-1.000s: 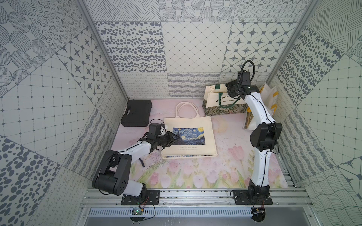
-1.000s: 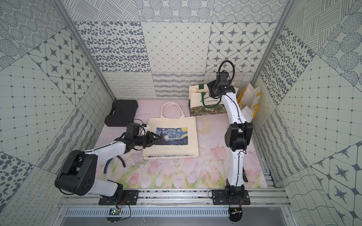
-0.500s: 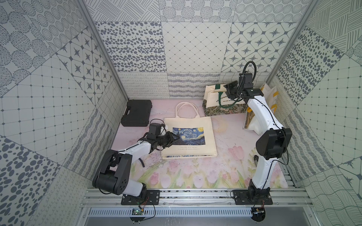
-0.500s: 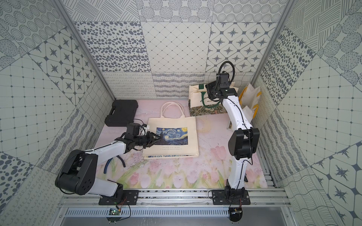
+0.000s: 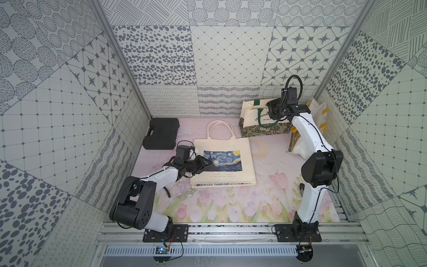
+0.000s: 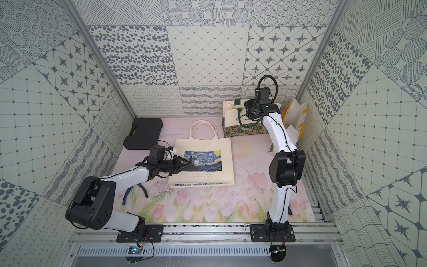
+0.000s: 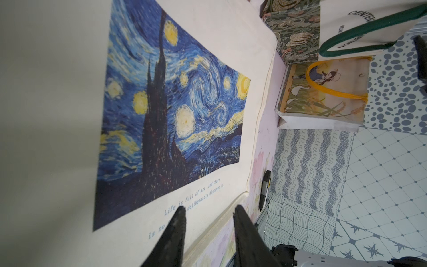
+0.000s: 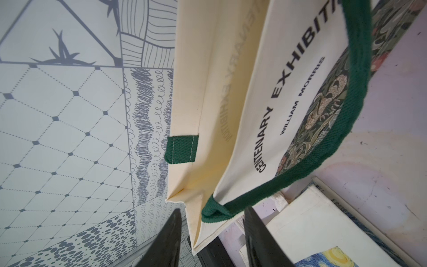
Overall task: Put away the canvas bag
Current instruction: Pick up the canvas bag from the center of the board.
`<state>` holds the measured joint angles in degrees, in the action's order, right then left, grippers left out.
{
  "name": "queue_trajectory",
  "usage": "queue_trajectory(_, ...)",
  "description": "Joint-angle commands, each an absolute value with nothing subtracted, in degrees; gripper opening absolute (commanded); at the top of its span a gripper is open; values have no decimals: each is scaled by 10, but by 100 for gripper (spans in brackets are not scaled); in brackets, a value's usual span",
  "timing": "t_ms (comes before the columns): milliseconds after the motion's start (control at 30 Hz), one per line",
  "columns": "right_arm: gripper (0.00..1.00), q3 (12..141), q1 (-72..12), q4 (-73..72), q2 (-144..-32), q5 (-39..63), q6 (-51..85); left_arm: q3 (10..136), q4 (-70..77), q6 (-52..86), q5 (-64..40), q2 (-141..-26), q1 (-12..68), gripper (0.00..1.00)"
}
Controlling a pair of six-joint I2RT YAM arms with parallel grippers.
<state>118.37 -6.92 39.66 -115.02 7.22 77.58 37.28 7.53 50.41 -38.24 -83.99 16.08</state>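
Left tool hangs low and outstretched over the canvas bag.

Canvas bag, centre of the frame in both top views: two lines of small blue script run beneath the night-sky print. Seen from the left wrist camera, the first line reads "Life is full of art ,and there". The second reads "is no … deliberately discover it.", with its middle hidden. In the top views this script is too small to read.

Green-handled tote, upper right of centre in both top views: seen from the right wrist camera, black capitals read "CENTENARY EXHIBITI…", cut off by the frame edge. Beneath them, smaller capitals read "WILLIAM MORRIS". The same lettering shows faintly, reversed, through the tote's inner wall.
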Motion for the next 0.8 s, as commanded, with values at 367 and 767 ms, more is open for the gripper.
queue_trajectory(367, 24, 1302, -55, 392, -1281, 80, 808, 388, 105, 493, -406, -857, 159, 37)
queue_trajectory(767, 0, 1318, -54, 346, -1252, 112, 730, 384, 109, 492, -406, -851, 159, 37)
